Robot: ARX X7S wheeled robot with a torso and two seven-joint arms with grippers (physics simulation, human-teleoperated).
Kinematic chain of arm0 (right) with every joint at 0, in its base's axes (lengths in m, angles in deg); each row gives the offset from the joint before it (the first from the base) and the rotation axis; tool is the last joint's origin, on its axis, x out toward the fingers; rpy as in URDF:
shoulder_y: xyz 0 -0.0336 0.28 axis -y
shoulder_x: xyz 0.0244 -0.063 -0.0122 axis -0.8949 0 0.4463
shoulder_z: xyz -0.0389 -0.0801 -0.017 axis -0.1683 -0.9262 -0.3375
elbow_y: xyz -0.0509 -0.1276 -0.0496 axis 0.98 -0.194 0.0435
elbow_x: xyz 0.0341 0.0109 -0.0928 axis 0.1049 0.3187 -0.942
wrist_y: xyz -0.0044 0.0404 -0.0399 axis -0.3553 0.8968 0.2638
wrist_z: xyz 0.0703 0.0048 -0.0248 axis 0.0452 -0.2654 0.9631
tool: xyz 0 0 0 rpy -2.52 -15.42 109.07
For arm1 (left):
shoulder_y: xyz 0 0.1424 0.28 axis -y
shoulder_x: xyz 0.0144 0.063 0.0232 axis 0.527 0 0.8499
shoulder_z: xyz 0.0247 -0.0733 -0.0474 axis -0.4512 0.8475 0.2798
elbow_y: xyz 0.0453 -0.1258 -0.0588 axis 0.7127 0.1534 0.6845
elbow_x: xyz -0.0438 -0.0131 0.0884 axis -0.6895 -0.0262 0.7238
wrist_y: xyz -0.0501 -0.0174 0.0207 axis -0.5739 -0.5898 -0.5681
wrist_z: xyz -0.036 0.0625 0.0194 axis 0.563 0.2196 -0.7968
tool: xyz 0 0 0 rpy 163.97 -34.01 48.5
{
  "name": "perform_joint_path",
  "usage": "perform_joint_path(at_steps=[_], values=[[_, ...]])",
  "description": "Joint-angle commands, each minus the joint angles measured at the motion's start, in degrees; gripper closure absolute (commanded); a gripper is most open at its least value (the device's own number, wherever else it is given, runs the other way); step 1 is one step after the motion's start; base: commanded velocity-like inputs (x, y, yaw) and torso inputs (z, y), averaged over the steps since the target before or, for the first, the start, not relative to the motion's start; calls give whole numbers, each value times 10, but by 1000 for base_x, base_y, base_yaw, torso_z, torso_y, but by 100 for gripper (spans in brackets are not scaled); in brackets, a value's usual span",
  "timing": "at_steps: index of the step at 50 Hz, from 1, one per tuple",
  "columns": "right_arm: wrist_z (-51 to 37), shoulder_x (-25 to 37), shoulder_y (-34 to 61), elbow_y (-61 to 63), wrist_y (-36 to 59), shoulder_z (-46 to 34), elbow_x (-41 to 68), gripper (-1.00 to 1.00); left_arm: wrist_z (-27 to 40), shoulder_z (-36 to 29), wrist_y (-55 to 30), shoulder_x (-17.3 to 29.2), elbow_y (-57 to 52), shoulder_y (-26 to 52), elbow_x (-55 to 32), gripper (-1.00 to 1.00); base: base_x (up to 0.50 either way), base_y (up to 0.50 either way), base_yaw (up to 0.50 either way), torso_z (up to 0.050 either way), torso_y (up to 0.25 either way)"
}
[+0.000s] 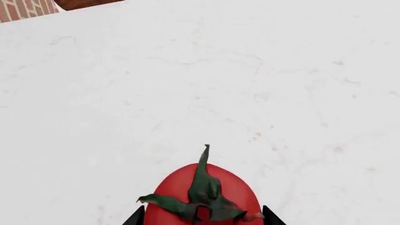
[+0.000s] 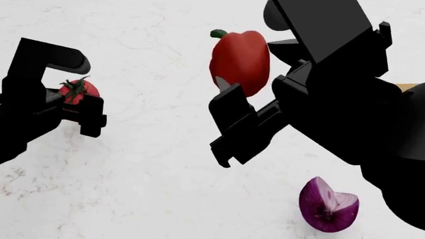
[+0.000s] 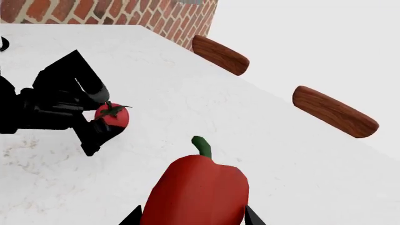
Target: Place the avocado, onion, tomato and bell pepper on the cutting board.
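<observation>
Two vegetables are gripped above the worktop [image 2: 166, 164]: left end effector [image 2: 71, 102] closed round the small, slippery tomato [image 2: 81, 91], right end effector [image 3: 192, 216] pinching the glossy, firm bell pepper [image 2: 240, 59] across its sides.

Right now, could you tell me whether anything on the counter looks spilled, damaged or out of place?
Nothing stands out. The left gripper holds the tomato, the right gripper holds the pepper, and the onion lies on clean marble.

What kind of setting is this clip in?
Probably a simulated kitchen: a white marble-like counter against a red brick wall, with a tomato, bell pepper and cut onion as produce.
</observation>
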Motion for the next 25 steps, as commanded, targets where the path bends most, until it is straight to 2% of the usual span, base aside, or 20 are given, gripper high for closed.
perform_joint_path(at_steps=[1,12,25], values=[[-14,18,-7,15,-17,20,5,100,70,45,-82,59,-202,-38,-72,100,0,0,0,0,0],[-40,49,-50,46,-73,64,7,100,148,128,-160,105,-402,-75,-181,100,0,0,0,0,0],[-99,96,-87,75,-101,98,28,100,240,188,-229,138,-540,-82,-268,100,0,0,0,0,0]])
